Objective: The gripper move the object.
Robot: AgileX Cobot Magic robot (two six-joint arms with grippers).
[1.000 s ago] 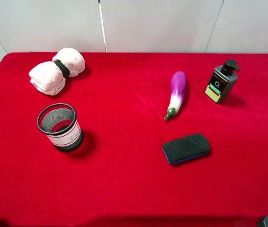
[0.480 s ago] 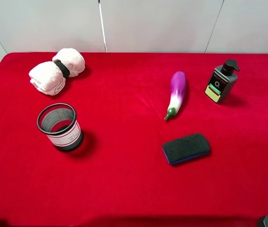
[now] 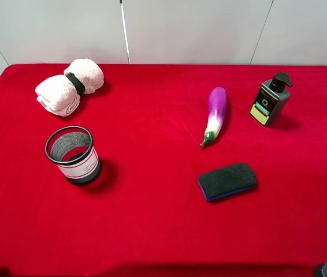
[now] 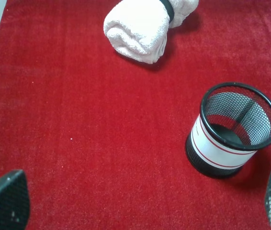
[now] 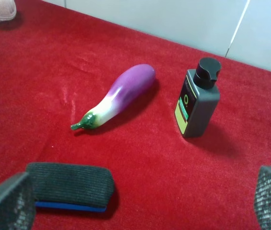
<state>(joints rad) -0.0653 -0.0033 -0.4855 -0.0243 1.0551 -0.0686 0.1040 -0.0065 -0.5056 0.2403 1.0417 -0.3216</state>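
Note:
The pump bottle (image 3: 270, 99) is small and dark, with a black pump top and a green and cream label. It stands upright at the back right of the red cloth and also shows in the right wrist view (image 5: 197, 98). My right gripper (image 5: 140, 206) is open and empty, well short of the bottle, with its mesh-padded fingertips (image 5: 6, 201) far apart. My left gripper (image 4: 140, 206) is open and empty, with the black mesh cup (image 4: 231, 129) ahead of it. In the exterior view only small dark arm parts show at the bottom corners.
A purple eggplant (image 3: 214, 114) lies left of the bottle. A black eraser pad (image 3: 227, 180) lies in front of the eggplant. The mesh cup (image 3: 73, 154) stands at the left, and a rolled pink towel (image 3: 70, 86) lies behind it. A white wall borders the table's far edge.

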